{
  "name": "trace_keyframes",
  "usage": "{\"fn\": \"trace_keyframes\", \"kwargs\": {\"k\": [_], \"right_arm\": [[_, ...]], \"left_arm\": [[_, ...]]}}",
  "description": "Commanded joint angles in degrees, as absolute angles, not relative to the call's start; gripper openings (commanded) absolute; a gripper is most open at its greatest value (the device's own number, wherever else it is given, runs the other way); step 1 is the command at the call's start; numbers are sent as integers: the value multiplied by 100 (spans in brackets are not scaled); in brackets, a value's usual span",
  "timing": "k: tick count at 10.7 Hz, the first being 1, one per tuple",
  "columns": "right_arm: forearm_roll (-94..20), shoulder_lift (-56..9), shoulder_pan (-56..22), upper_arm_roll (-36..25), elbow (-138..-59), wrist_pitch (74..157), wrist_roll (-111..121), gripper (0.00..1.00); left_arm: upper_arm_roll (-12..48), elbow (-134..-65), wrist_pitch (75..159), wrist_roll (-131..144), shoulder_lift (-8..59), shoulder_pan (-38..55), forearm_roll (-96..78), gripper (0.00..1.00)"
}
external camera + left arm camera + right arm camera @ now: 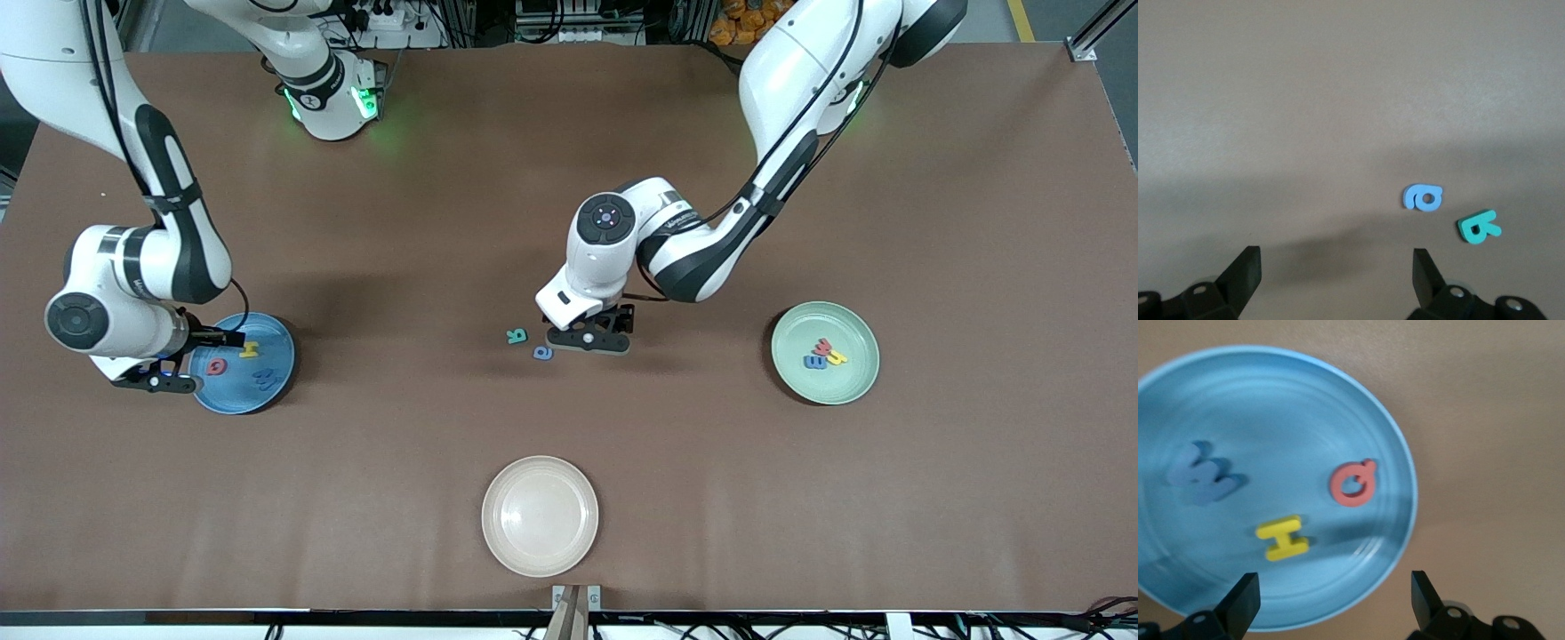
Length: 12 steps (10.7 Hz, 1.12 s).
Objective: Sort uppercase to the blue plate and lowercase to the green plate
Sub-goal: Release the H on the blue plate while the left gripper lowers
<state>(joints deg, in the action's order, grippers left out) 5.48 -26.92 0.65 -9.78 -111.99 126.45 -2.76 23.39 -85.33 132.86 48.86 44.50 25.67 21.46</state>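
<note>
Letters teal R [516, 336] and blue a [542, 353] lie together mid-bench on open brown bench [569, 178]. Left gripper [589, 340] hangs just beside them, fingers wide, empty. Blue plate [276, 382] holds W, Q, H; right gripper [160, 380] hovers at its rim, fingers spread, empty. Green plate [800, 382] holds three letters.

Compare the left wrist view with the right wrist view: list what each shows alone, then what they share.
Left wrist view only: the blue a and teal R lying apart on the bare table, below the open left hand.
Right wrist view only: the blue plate holding the blue W, red Q and yellow H, under the open right hand.
Both: brown tabletop and empty fingers.
</note>
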Motion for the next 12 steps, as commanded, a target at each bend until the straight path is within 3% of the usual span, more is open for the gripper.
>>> {"fn": "trace_keyframes", "kwargs": {"k": [1, 3, 7, 12], "right_arm": [[158, -2760, 141, -914, -11118, 12595, -150, 100], [132, -2690, 141, -801, -11109, 12149, -141, 100], [-395, -2689, 412, -800, -11145, 12085, 630, 100], [-396, -2260, 413, -809, -11994, 12698, 668, 100]], "left_arm": [[1918, -8271, 13517, 5106, 4684, 2986, 2277, 100], [1697, -8166, 13614, 5220, 4825, 3225, 2268, 100], [1696, -7876, 13658, 5265, 5036, 3313, 2268, 100], [1696, -7630, 14018, 5265, 5317, 3331, 2259, 100]]}}
